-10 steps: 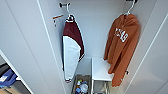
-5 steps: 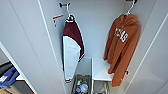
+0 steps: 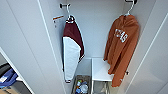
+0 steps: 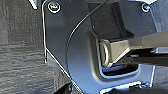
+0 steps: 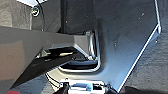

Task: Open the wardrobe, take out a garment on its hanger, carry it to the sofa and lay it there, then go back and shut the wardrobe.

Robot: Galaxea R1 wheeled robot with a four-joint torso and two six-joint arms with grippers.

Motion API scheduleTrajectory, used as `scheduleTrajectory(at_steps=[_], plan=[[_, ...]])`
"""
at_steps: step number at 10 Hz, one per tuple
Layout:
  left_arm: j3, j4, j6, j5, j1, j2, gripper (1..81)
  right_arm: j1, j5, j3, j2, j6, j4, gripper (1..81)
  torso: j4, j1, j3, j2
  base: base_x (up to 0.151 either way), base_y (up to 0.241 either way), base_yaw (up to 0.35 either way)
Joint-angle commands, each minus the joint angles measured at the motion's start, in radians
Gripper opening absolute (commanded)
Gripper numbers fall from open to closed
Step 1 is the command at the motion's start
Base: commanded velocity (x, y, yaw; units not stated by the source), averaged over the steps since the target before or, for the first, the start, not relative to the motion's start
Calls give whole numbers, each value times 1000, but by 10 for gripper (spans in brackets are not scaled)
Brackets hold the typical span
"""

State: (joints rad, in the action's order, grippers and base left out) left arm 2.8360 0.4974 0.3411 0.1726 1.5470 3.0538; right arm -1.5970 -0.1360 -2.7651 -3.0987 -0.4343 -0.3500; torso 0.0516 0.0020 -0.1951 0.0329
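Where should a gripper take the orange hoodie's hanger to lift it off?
Probably at the hanger neck, just below its hook and above the hoodie collar, coming straight in from the open front. That thin white part is the only bare piece; fabric covers the arms, and the wardrobe wall stands close beside.

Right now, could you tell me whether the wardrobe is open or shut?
Open: the wardrobe interior shows, with the orange hoodie and a maroon garment hanging inside.

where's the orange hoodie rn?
Head view: the orange hoodie hangs on its white hanger at the open wardrobe's right side, right of the maroon-and-white garment.
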Motion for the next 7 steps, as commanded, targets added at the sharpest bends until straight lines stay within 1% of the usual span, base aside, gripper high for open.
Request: scheduleTrajectory(at_steps=[1,2,5,7], plan=[[7,12,-4,-51,-18,1,811,11,56,30,-13,3,-27,811,0,0,97,0,0,0,0],[7,12,-4,-51,-20,1,811,13,58,30,-13,3,-26,811,0,0,44,0,0,0,0],[7,12,-4,-51,-21,-1,811,18,59,26,-13,-1,-20,811,0,-2,75,2,0,0,0],[7,12,-4,-51,-21,-4,811,18,62,23,-13,2,-18,811,0,-2,76,2,0,0,0]])
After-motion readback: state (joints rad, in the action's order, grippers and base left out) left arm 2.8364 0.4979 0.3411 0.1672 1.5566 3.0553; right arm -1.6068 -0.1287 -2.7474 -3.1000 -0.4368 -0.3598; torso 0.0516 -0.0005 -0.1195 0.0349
